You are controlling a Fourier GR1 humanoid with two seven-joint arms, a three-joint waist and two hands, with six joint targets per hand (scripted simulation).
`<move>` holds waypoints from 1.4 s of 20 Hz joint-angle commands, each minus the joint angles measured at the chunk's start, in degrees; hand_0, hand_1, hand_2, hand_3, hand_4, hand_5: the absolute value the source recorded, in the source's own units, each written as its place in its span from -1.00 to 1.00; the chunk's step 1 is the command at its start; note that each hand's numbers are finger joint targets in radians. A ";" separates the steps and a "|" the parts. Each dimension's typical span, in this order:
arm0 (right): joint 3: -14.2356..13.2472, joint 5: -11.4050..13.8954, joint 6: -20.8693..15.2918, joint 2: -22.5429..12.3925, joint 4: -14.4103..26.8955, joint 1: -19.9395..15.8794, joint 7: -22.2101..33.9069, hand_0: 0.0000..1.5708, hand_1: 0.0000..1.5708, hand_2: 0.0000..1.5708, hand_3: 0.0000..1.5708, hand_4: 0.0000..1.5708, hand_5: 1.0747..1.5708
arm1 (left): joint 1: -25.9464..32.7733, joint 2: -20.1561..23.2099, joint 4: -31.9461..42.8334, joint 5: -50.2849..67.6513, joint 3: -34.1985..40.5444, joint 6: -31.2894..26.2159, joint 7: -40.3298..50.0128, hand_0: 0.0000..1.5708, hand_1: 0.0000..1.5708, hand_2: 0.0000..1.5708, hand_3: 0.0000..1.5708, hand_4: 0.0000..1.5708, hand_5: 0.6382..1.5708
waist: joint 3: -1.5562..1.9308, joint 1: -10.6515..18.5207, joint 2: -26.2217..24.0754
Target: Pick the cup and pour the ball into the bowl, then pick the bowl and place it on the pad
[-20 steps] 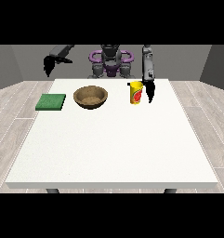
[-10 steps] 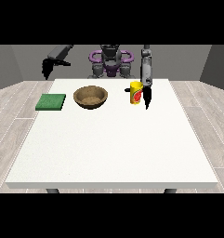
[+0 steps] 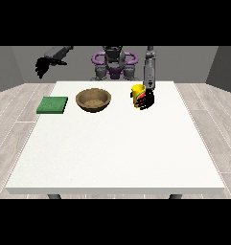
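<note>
Just right of the bowl point(image 3: 93, 100), the hand at the view's right point(image 3: 146, 100) hangs from a near-vertical forearm, fingers curled around the yellow cup point(image 3: 137, 95).

On the table point(image 3: 117, 158), the bowl point(image 3: 93, 100) sits between pad point(image 3: 52, 105) and cup point(image 3: 137, 95).

I can read no text, label, brand or number anywhere, neither on the yellow cup point(image 3: 137, 94) nor around it.
</note>
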 commanded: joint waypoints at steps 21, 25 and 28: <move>-2.00 1.10 2.89 -1.87 16.75 2.06 -1.20 -1.00 -1.00 -1.00 -1.00 -1.00 0.99 | -13.57 11.11 -1.41 -30.64 -18.38 10.49 45.50 0.90 0.90 1.00 1.00 1.00 0.36 | -1.12 4.58 -15.37; -2.53 0.27 3.64 -2.66 19.85 1.24 0.85 -1.00 -1.00 -1.00 -1.00 -1.00 0.99 | -18.94 7.98 -0.12 -40.77 -25.70 11.16 58.85 0.90 0.90 1.00 1.00 0.92 0.30 | -1.02 4.50 -19.83; -0.89 3.92 1.91 -0.82 20.57 1.21 -4.95 -1.00 -1.00 -1.00 -1.00 -1.00 1.00 | -23.77 8.11 0.22 -46.97 -28.44 11.88 63.08 0.93 0.93 1.00 1.00 1.00 0.23 | -1.01 4.21 -16.52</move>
